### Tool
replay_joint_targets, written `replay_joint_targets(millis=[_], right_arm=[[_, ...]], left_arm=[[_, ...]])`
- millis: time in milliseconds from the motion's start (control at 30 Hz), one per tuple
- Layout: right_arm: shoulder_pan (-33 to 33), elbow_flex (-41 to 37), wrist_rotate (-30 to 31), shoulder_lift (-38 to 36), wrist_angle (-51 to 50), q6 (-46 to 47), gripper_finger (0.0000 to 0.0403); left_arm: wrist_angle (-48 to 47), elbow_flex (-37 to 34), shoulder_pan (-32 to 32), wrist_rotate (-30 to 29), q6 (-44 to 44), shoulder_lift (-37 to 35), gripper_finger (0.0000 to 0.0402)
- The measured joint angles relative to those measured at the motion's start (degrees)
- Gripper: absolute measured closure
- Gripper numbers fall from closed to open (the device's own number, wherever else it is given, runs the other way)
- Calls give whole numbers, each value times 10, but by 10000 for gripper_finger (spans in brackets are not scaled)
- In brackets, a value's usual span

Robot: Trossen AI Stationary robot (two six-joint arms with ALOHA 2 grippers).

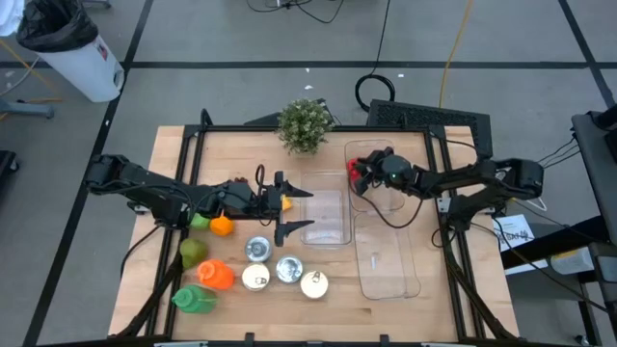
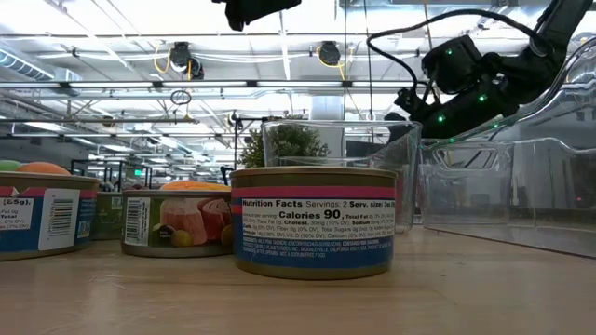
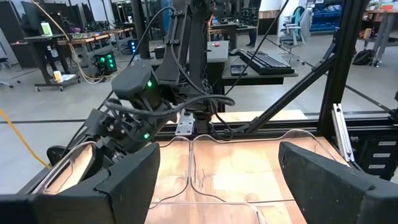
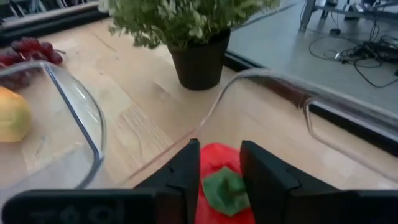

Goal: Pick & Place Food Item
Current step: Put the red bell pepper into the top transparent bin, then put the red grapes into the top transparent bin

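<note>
From straight above, the right gripper (image 1: 359, 174) is parked over the back-left corner of the big clear container (image 1: 386, 253) on the right half of the wooden table (image 1: 174, 145), with a red pepper (image 1: 356, 171) at its tip. The left gripper (image 1: 299, 206) sits mid-table with its fingers spread wide and nothing between them, pointing at the smaller clear dish (image 1: 323, 218). A potted plant (image 1: 305, 125) stands at the back edge, four tins (image 1: 281, 271) cluster near the front, and a bunch of plastic produce (image 1: 207, 275) sits along the left side. From table level it's mostly a tin (image 2: 313, 221) right in the lens with three more tins (image 2: 177, 222) to the left, the clear dish (image 2: 337, 158) behind them, and the right arm (image 2: 466, 88) hanging over the big container (image 2: 507, 191); can't see any fingertips there. The left wrist camera shows its own two fingers (image 3: 134, 180) far apart, empty, looking across the glassware at the right arm (image 3: 134, 102) leaning down into the container (image 3: 74, 165). The right wrist camera is the clearest: the red pepper (image 4: 221, 180) with its green stem sits right between the fingers (image 4: 183, 171), which are close on either side of it, but I can't tell if they're actually gripping or have let go. The pepper is inside the container's wall (image 4: 273, 81), the plant pot (image 4: 199, 59) is just beyond, and a yellow fruit (image 4: 12, 115) shows through the other dish (image 4: 81, 118) with red grapes (image 4: 31, 53) behind.
</note>
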Motion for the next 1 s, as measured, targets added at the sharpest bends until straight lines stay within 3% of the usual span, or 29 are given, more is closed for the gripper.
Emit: replay_joint_targets(millis=[267,367,500,633,867,1000], right_arm=[[2,0,-1,-91,-43,-15,244],[17,0,-35,-142,-88,-37,231],[66,0,-88,-205,-133,-62,221],[148,0,-93,-253,-153,-48,220],[326,0,-106,-279,-147,-46,220],[390,0,-95,-279,-142,-62,220]], left_arm=[[-9,0,0,0,-18,0,66],[-34,0,0,1,-28,0,66],[-92,0,-2,5,-37,0,66],[-167,0,-5,0,-74,0,66],[-338,0,-9,-138,-149,0,66],[-438,0,6,-196,-284,0,66]])
